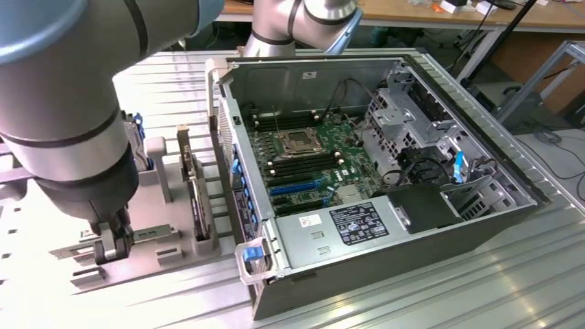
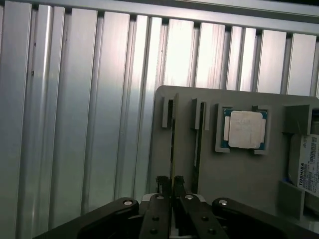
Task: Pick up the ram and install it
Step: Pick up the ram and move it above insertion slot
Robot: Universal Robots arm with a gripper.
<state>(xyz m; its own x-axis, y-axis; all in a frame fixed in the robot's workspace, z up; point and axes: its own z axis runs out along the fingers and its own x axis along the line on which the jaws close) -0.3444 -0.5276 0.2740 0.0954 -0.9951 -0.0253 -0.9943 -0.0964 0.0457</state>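
One ram stands on edge in a slot of a grey holder (image 2: 184, 164), and another is held above its slot. The ram (image 2: 173, 134) nearer the holder's rim runs between my fingertips, and the other ram (image 2: 198, 137) stands one slot over. My gripper (image 2: 170, 185) is down at this stick, its black fingers (image 2: 162, 183) pressed close on either side of it; the stick is lifted out of its slot. In the exterior view my gripper (image 1: 111, 241) reaches down over the holder (image 1: 160, 255) at that view's left, beside the open computer case (image 1: 393, 226). The motherboard's memory slots (image 1: 302, 164) lie inside the case.
A square silver CPU (image 2: 245, 129) rests in a pocket of the holder, with a labelled drive (image 2: 308, 167) past it. A broad expansion card (image 1: 196, 195) stands upright in the holder between my gripper and the case. Ribbed metal tabletop (image 2: 75, 124) surrounds everything.
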